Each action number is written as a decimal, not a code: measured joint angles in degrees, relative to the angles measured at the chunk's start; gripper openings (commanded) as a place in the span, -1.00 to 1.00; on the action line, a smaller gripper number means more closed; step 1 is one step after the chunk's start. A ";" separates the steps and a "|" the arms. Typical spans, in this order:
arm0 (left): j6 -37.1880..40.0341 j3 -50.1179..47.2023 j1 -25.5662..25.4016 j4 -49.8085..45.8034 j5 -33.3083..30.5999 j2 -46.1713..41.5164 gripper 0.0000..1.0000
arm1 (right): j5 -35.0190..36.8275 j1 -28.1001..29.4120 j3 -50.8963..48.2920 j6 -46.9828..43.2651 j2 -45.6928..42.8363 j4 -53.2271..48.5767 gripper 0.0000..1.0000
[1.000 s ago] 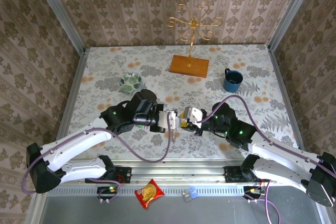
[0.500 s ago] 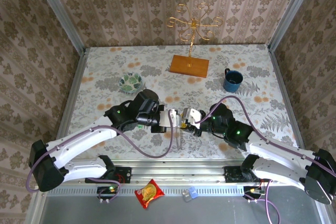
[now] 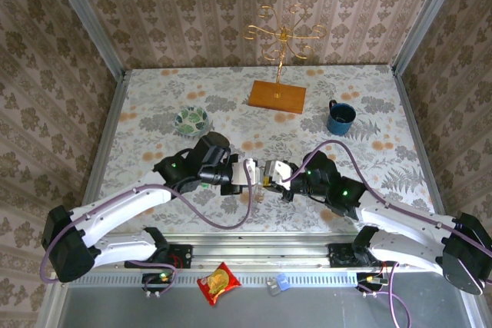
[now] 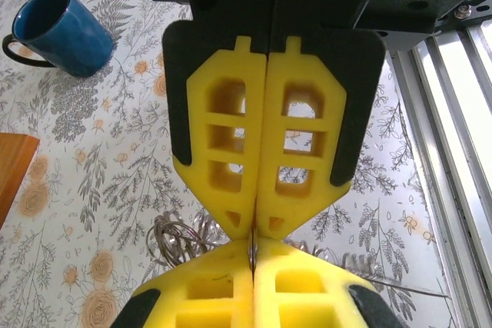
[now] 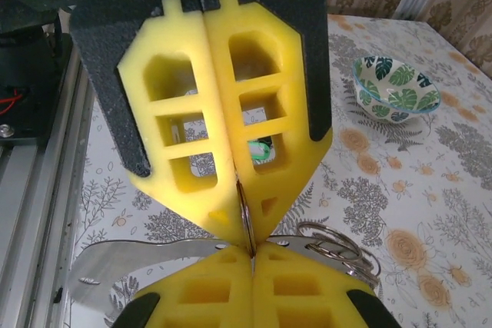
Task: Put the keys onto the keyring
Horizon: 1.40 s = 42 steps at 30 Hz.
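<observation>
Pinching what looks like the keyring [image 5: 336, 249] by its thin ring, tip to tip, both arms' closed jaws could twist it loose, dropping it onto the tabletop [image 3: 369, 105].

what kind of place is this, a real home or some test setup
Most likely a staged robot test cell, not a home: wallpapered panels in an aluminium frame, two arms bolted to a rail, and props like a gold wire stand and blue mug on a floral table.

Bright, even overhead light casts soft shadows on the table [image 3: 154, 105], and the left wrist view blows out at three o'clock.
</observation>
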 measured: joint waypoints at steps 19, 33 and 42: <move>-1.36 -6.25 0.20 6.08 -1.03 -2.08 -0.77 | -0.17 0.20 -2.23 0.02 1.14 3.21 -1.00; -1.62 -7.32 0.39 6.38 -2.29 -2.69 -1.00 | -0.17 0.20 -2.23 -0.09 1.90 3.63 -0.74; -1.51 -7.32 0.52 6.38 -1.70 -3.19 -1.00 | -0.17 0.33 -2.23 -0.44 2.56 3.98 -0.64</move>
